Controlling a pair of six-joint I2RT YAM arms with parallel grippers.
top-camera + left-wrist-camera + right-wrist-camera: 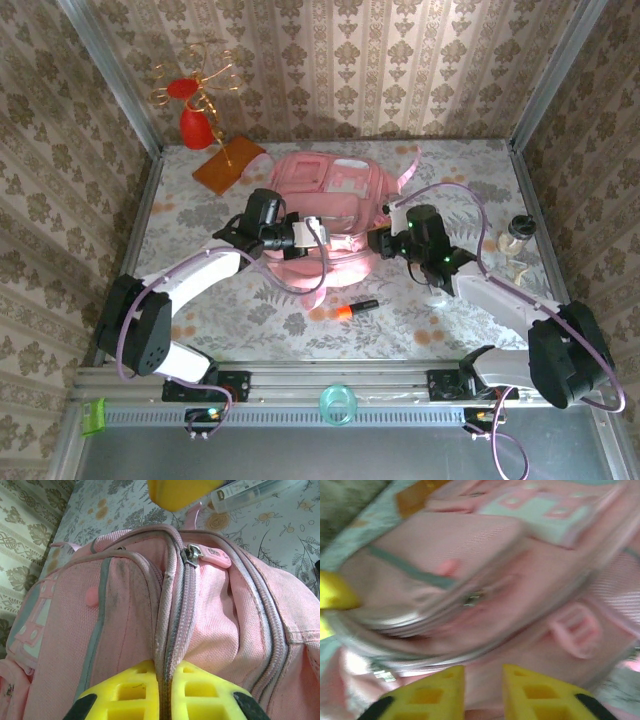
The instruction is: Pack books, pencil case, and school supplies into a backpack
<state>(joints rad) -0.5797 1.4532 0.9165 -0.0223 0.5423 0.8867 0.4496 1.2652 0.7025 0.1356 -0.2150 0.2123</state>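
Your left gripper (165, 670) was clamped on the backpack (325, 215), its yellow fingers (130, 692) pressed together over a grey zip track with a fold of pink cloth pinched between them. That track ran up to a metal zip pull (191, 555) with a pink tab. Your right gripper (483, 677) sat at the backpack's right side with its fingers a narrow way apart. That view was blurred, and you had nothing visibly caught between them.

The backpack lay in the middle of the tabletop (250, 310), nearer the far edge. The marker (357, 308), half orange and half black, lay loose between the backpack and the near edge, apart from both grippers. A clear stick (255, 492) rested on the cloth-patterned top to the right of the backpack, beside one finger of your right gripper. Whether they touched, I could not tell.

Near the far left corner stood the orange-brown board (228, 163) carrying a gold wire stand (195, 80). A small clear jar (517, 235) stood by the right edge, well apart from the backpack.
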